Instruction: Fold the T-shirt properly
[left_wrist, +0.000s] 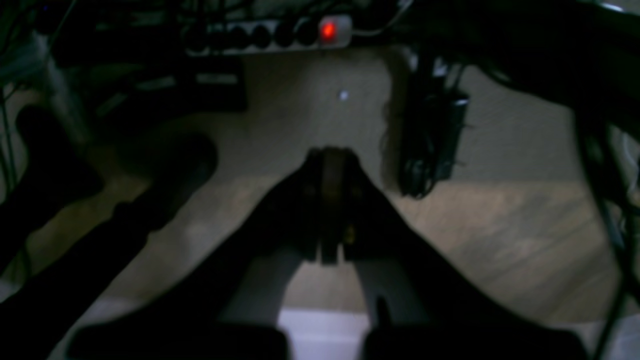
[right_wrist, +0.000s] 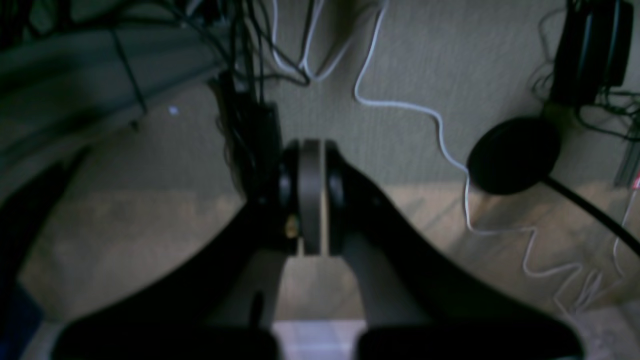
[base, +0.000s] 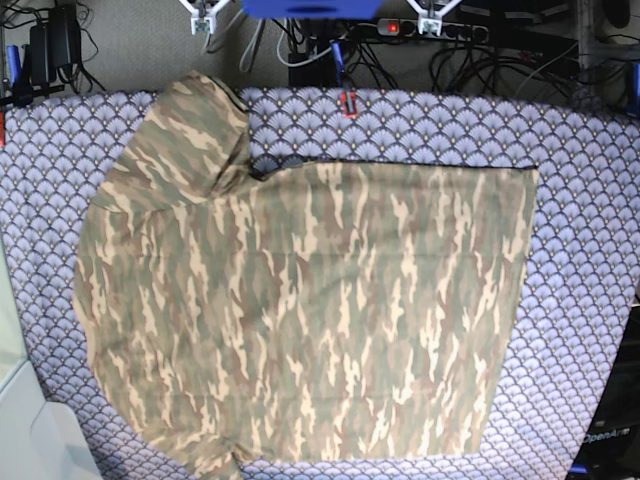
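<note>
T-shirt (base: 310, 310) flat on table cloth (base: 590, 200); jaws apparently elsewhere.

Overhead base view looks straight down on the T-shirt (base: 300, 320). Each wrist view sits close behind its claw, left gripper (left_wrist: 330, 200) and right gripper (right_wrist: 311, 197), facing floor and cables beyond the fingertips. The lit power strip (left_wrist: 270, 32) beyond the left claw also shows in the base view.

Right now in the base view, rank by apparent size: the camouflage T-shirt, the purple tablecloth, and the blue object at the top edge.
1. Purple tablecloth: reaches nearly edge to edge of the base view.
2. T-shirt: covers most of the cloth's middle.
3. Blue object: by far the smallest, though the frame edge crops it, so its full extent is unknown.
</note>
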